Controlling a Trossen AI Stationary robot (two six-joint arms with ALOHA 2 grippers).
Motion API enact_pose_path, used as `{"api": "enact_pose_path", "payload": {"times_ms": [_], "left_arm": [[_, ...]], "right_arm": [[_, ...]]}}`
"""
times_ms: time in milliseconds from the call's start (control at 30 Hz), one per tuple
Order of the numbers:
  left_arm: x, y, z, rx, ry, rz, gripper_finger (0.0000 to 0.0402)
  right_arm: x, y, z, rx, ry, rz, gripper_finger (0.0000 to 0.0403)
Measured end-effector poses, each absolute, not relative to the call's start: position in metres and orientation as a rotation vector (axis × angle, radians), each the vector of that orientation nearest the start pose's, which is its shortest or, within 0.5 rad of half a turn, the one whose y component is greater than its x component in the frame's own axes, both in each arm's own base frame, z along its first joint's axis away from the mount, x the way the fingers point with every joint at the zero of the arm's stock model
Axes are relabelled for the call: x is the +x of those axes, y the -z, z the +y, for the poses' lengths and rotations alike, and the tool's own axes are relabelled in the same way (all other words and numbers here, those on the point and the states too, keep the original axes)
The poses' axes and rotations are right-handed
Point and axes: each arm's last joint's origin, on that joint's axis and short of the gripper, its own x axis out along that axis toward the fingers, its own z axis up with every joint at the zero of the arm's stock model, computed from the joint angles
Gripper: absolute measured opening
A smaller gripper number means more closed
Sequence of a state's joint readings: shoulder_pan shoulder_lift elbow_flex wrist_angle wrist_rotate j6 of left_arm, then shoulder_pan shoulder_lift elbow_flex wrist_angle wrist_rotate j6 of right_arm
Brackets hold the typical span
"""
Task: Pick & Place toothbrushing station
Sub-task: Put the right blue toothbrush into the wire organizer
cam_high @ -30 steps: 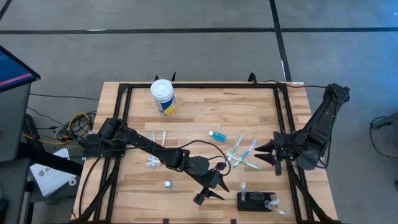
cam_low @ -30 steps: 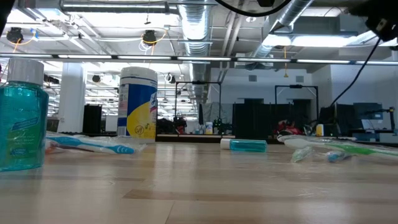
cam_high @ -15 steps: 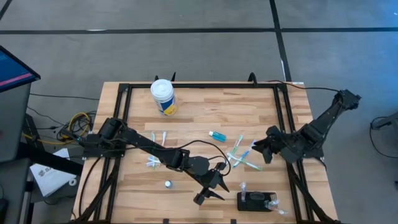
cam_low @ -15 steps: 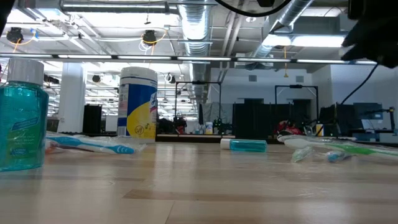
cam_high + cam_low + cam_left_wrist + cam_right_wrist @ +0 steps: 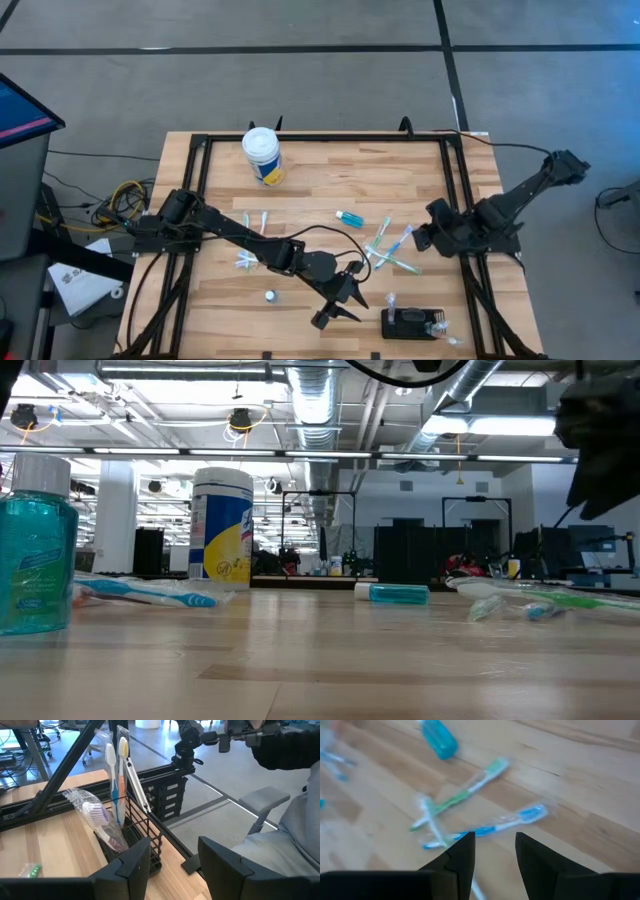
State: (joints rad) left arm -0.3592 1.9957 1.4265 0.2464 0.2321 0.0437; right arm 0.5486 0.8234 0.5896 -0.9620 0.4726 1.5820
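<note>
L gripper [image 5: 335,308] hangs open just beside the small black ribbed toothbrushing station [image 5: 412,323] at the table's near edge w/ brushes standing in it; a skewed grab could tip it. R gripper [image 5: 421,238], open over loose plastic toothbrushes [image 5: 388,245], might scatter them.

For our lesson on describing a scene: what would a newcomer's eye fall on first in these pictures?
Probably the left gripper, open, well above the table near the table's front edge beside the black toothbrush holder, which has brushes standing in it. Next, the loose toothbrushes scattered mid-table, with the right gripper, open, next to them.
</note>
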Motion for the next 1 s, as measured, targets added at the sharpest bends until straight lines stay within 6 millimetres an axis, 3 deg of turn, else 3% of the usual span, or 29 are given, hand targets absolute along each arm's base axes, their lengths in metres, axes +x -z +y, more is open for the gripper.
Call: {"api": "enact_pose_path", "payload": {"times_ms": [200, 733, 1000], "left_arm": [[0.427, -0.232, -0.167, 0.062, 0.593, 0.314, 0.0159], [0.427, -0.232, -0.168, 0.055, 0.594, 0.316, 0.0159], [0.427, -0.232, -0.168, 0.038, 0.591, 0.321, 0.0159]], "right_arm": [[0.121, -0.203, 0.054, 0.815, 0.797, 0.843, 0.0139], [0.147, -0.171, 0.064, 0.826, 1.004, 0.905, 0.0223], [0.157, -0.152, 0.068, 0.881, 1.154, 0.866, 0.0227]]}}
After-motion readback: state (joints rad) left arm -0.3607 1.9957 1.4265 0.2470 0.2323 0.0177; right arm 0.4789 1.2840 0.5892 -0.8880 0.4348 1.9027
